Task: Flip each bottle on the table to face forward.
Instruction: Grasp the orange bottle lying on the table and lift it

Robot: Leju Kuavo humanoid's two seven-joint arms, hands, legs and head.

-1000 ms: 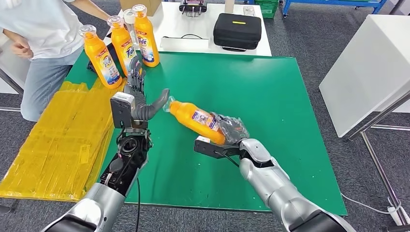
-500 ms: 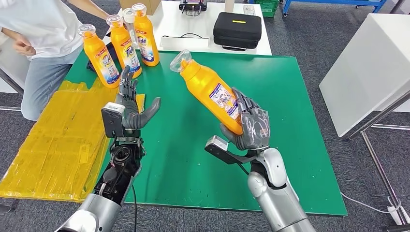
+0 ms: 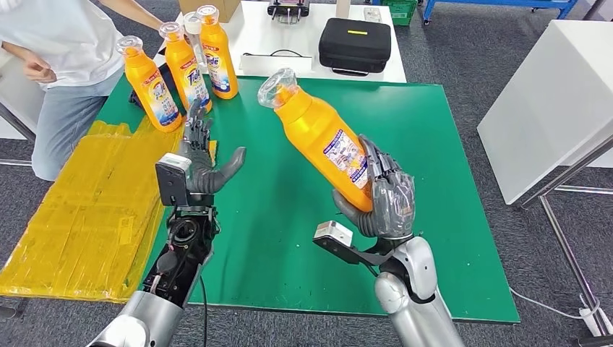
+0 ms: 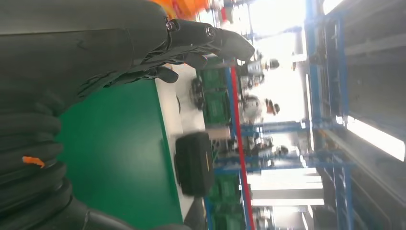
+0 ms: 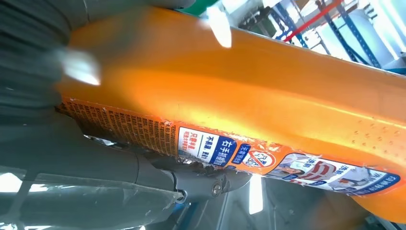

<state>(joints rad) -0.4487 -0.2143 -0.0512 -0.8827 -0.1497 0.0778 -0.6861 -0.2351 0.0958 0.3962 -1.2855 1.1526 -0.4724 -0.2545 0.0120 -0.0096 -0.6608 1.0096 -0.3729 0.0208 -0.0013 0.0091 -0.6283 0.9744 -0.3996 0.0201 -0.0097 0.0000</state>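
The orange bottle (image 3: 323, 139) is up off the green table (image 3: 434, 188) in the head view, gripped around its lower body by the right hand (image 3: 381, 194). It leans with its clear cap (image 3: 277, 88) toward the far left, and the small-print back label (image 3: 349, 158) faces the camera. The dark fingers (image 3: 383, 170) wrap over the label side while the thumb (image 3: 348, 212) curls under the base. The left hand (image 3: 204, 160) is raised above the table's left part, fingers spread apart and thumb out, holding nothing; it is well apart from the held bottle. At the far left corner three more orange bottles (image 3: 181, 66) stand upright in a close row, their front labels showing. A yellow plastic sheet (image 3: 87, 217) lies on the table's left part, and a person in a white shirt (image 3: 54, 36) sits beside it. Beyond the green table a black case (image 3: 355, 45) rests on a white table (image 3: 253, 29).

In the left wrist view, the left hand (image 4: 115, 48) has its dark fingers (image 4: 215, 40) stretched out over the green table (image 4: 119, 158) with nothing between them; the black case (image 4: 194, 163) lies past the green edge.

In the right wrist view, the orange bottle (image 5: 249, 91) runs across the picture, its printed label (image 5: 239, 151) turned toward the right hand (image 5: 86, 163), whose fingers (image 5: 201, 179) press along the label side.
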